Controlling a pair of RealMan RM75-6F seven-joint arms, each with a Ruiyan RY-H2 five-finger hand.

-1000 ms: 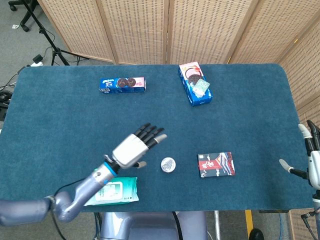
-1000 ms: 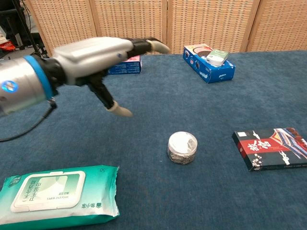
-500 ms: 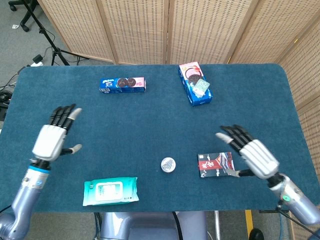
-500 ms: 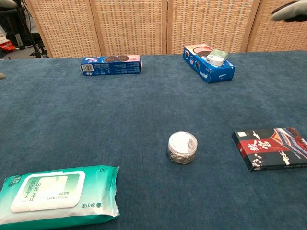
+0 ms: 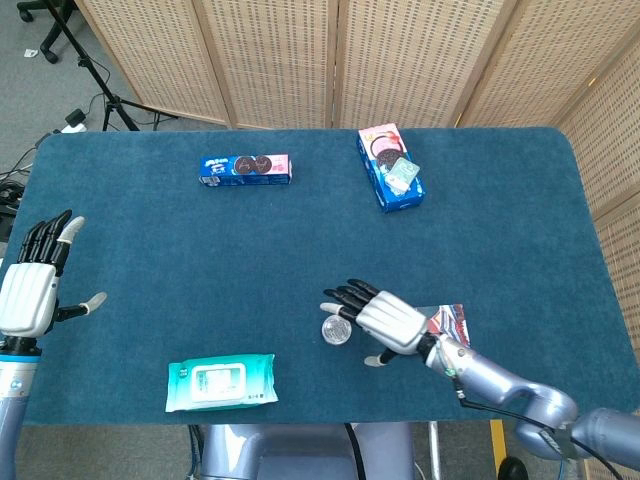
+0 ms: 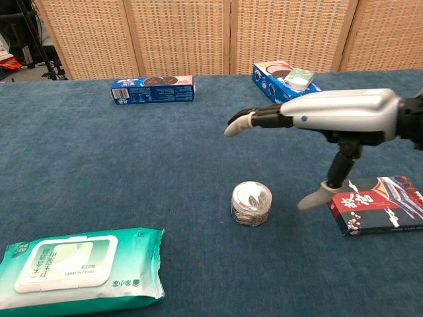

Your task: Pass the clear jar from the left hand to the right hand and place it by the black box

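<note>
So the jar (image 5: 337, 330) is sitting on the table (image 5: 500, 220), just under the fingertips of the right hand (image 5: 385, 322), with the black box (image 6: 378, 205) right behind that hand's wrist side. Neither hand has it. The right hand hovers above it with fingers stretched out flat and thumb hanging down, holding nothing; the chest view shows clear air between palm and jar. The left hand (image 5: 30, 290) is way off at the far edge of the table, fingers spread, also empty.

Judging by that, the jar is near the box but a proper left-to-right pass doesn't look done, so I'd say the grab is what's up next.

Compared to half a second ago: the right hand has swung in from beside the box to over the jar, and the left has pulled further out. Jar, box, wipes pack (image 5: 221, 383) haven't budged.
</note>
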